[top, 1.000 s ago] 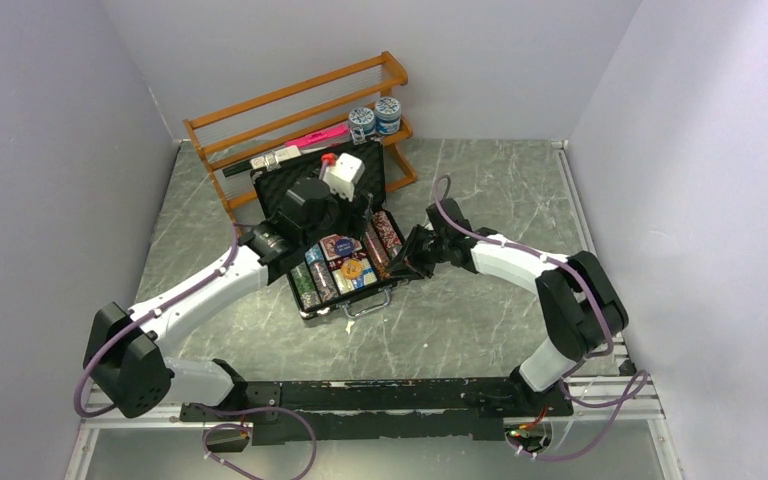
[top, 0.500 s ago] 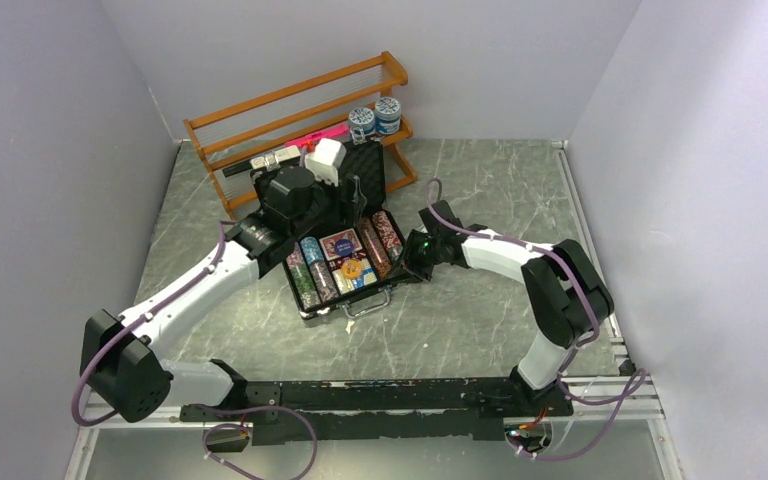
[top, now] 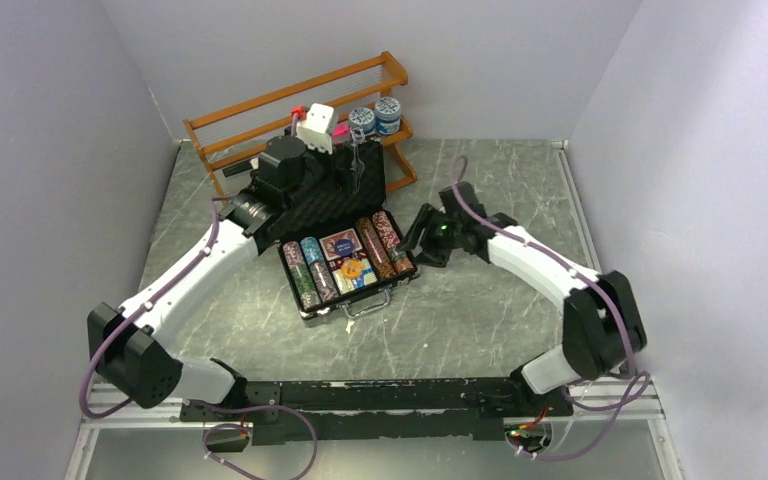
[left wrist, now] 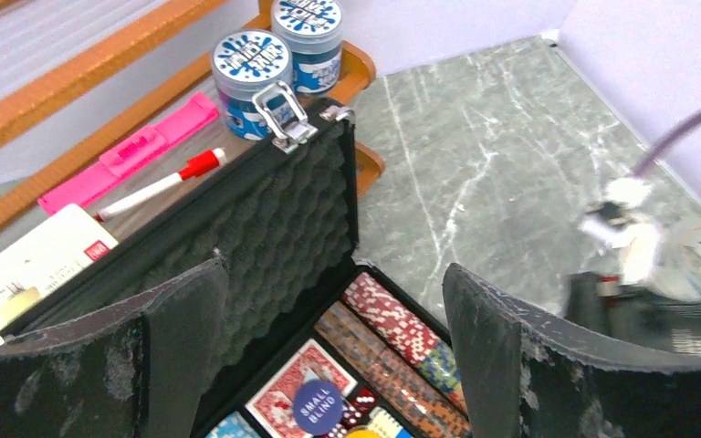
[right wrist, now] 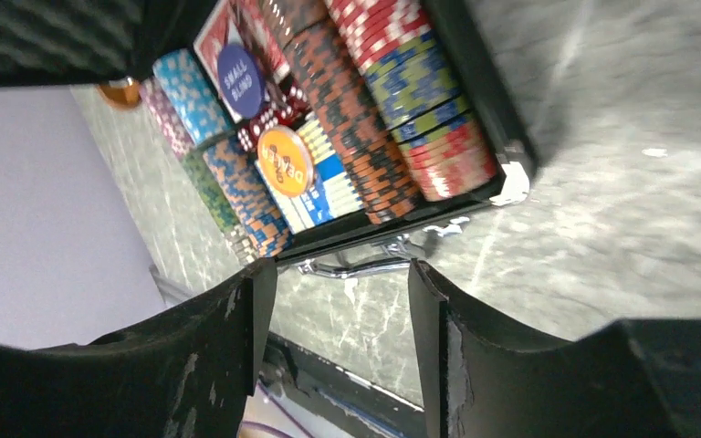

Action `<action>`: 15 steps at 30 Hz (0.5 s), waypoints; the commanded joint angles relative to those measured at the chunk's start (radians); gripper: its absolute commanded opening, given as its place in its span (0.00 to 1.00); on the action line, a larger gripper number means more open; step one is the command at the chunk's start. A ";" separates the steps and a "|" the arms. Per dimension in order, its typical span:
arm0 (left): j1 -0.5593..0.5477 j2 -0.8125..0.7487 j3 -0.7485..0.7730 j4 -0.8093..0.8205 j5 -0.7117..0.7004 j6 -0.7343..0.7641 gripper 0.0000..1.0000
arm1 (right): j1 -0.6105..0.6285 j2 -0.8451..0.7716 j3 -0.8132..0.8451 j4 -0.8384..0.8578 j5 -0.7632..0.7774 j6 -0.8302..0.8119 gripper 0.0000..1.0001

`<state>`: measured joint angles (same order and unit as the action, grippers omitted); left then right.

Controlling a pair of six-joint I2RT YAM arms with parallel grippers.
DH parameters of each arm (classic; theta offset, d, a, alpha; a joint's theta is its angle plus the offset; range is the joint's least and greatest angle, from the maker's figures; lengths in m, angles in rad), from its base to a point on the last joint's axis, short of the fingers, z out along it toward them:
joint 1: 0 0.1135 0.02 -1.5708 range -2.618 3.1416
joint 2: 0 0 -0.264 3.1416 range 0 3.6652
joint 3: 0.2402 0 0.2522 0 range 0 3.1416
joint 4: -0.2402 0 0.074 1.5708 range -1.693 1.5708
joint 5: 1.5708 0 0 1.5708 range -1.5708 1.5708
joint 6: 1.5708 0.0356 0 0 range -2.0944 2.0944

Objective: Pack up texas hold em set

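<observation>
The black briefcase lies open mid-table, its foam-lined lid standing upright. Inside lie rows of poker chips, a red card deck under a blue "small blind" button, an orange dealer button and red dice. My left gripper hovers in front of the lid, open wide, with nothing between its fingers. My right gripper is open beside the case's right side, clear of it. In the right wrist view the metal handle shows just beyond its gripper.
An orange wooden rack stands right behind the lid. On its shelf are two blue-and-white jars, a pink item, a red-capped marker and a white box. Grey walls close in the left, back and right.
My left gripper has moved back from over the case's contents toward the lid and rack and opened wider. My right gripper has pulled away from the case's right edge and opened.
</observation>
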<state>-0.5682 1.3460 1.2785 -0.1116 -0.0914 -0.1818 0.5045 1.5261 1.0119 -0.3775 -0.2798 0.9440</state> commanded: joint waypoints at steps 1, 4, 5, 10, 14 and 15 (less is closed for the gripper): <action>0.017 0.067 0.097 -0.038 -0.038 0.107 0.93 | -0.097 -0.154 0.034 -0.204 0.145 -0.053 0.60; 0.027 0.121 0.146 -0.088 -0.073 0.166 0.95 | -0.154 -0.237 0.054 -0.349 0.298 -0.087 0.73; 0.031 0.137 0.155 -0.098 -0.079 0.187 0.96 | -0.163 -0.263 0.063 -0.384 0.350 -0.099 0.76; 0.075 0.217 0.231 -0.165 -0.072 0.226 0.97 | -0.199 -0.318 0.093 -0.465 0.417 -0.129 0.81; 0.099 0.270 0.263 -0.201 -0.014 0.235 0.97 | -0.206 -0.324 0.079 -0.469 0.394 -0.108 0.81; 0.103 0.279 0.268 -0.209 -0.014 0.233 0.97 | -0.208 -0.326 0.073 -0.468 0.386 -0.103 0.81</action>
<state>-0.4854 1.6051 1.4899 -0.2783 -0.1413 0.0154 0.3042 1.2133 1.0721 -0.7952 0.0792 0.8452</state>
